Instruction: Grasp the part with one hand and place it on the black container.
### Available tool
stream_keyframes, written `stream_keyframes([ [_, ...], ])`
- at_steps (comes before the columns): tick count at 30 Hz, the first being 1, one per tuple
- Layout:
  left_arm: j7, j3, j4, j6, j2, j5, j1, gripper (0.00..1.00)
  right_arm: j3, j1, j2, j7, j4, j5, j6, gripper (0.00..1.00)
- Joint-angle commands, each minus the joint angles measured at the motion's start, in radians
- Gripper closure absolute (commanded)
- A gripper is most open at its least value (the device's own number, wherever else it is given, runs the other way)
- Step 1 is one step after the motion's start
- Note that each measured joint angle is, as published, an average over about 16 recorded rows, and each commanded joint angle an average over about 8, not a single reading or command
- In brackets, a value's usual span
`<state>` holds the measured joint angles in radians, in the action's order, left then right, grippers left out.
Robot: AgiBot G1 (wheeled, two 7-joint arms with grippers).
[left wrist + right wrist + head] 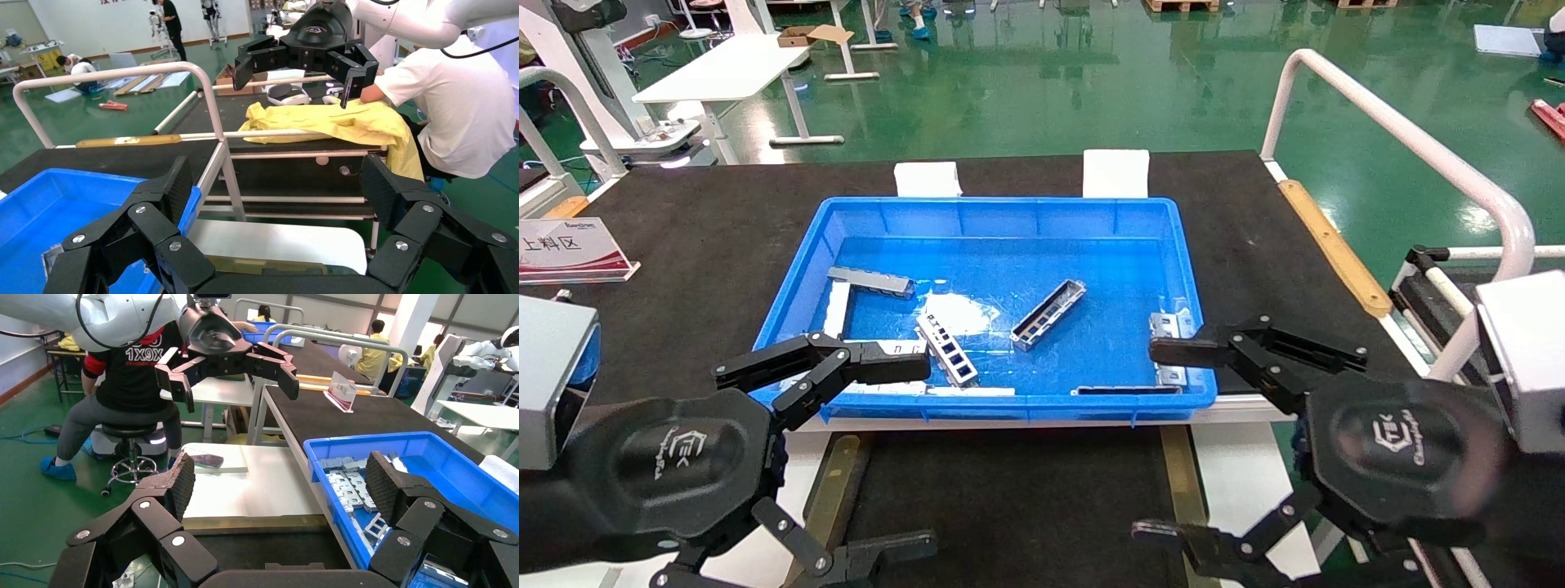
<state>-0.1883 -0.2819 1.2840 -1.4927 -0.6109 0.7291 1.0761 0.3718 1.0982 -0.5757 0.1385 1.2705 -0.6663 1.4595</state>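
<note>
The part (1048, 314), a slim silver channel strip with cutouts, lies slanted in the middle of the blue bin (1001, 208). A similar strip (947, 349) lies to its left. The black container (1009, 490), edged by olive-bronze strips, sits in front of the bin. My left gripper (928, 451) is open and empty over the container's left side, near the bin's front left corner. My right gripper (1148, 441) is open and empty over its right side. The left wrist view shows the left gripper (275, 184) wide open. The right wrist view shows the right gripper (281, 481) wide open, with parts (352, 478) in the bin.
More metal pieces lie in the bin: a grey bar (870, 281), a bracket (1173, 343) at the right wall, a flat bar (1128, 390) at the front wall. A white rail (1401, 139) runs along the table's right side. A sign (568, 249) stands at the left.
</note>
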Motion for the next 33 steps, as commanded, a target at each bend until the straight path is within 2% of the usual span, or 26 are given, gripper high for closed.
stream_keyframes([
  [1,0.0,0.0,0.0,0.0,0.0,0.0,0.0,0.0,0.0,0.0,0.0,0.0,0.0,0.0,0.0,0.0],
  [9,0.0,-0.006,-0.005,0.017,-0.009,0.017,0.009,0.0,0.0,0.0,0.0,0.0,0.0,0.0,0.0,0.0],
  [16,-0.012,-0.043,-0.03,0.08,-0.068,0.1,0.061,0.0,0.0,0.0,0.0,0.0,0.0,0.0,0.0,0.0],
  [24,-0.037,-0.132,-0.143,0.176,-0.203,0.264,0.171,0.0,0.0,0.0,0.0,0.0,0.0,0.0,0.0,0.0],
  [33,0.003,-0.234,-0.393,0.308,-0.409,0.459,0.299,0.0,0.0,0.0,0.0,0.0,0.0,0.0,0.0,0.0],
])
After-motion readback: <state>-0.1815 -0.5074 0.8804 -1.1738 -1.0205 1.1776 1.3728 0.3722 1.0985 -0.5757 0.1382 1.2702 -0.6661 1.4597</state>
